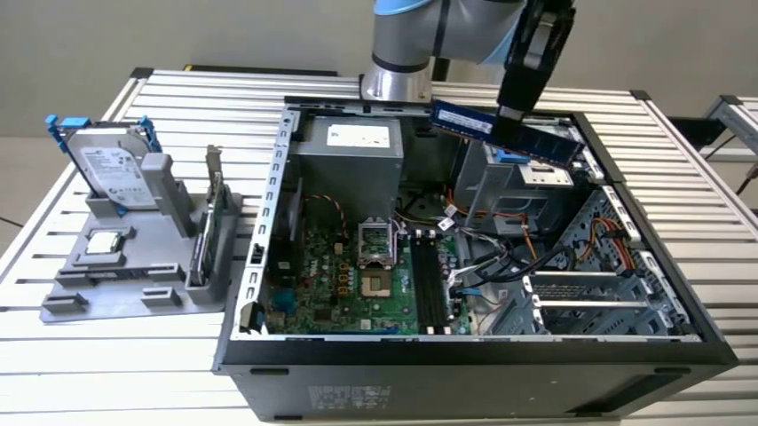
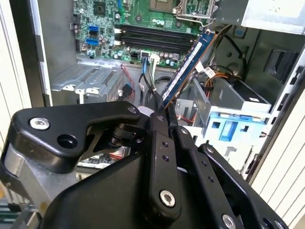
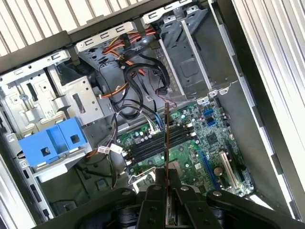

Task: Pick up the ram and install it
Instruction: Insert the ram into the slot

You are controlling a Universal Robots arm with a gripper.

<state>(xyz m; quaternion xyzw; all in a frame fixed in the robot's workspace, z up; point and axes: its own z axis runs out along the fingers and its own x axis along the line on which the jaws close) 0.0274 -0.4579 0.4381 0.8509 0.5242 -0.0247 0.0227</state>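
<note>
Gripper (image 2: pixel 159 114): your fingers are clamped on the ram (image 2: pixel 188 62).
Ram: you hold it tilted, in the air above the open computer case (image 1: pixel 474 366).
Motherboard (image 1: pixel 332 284): green, flat inside the case.

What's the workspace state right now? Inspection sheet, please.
Surface: slatted metal table, with the open computer case lying on it.
Job's things: the ram is held tilted above the case, not seated; the memory slots on the motherboard look empty.
Clutter: grey holder beside the case, carrying a hard drive and an expansion card.
Grippers: gripper shut on the ram.
Cables: loose cable bundles inside the case, beside the slots.
Surroundings: another slatted table at the exterior view's right.
</note>
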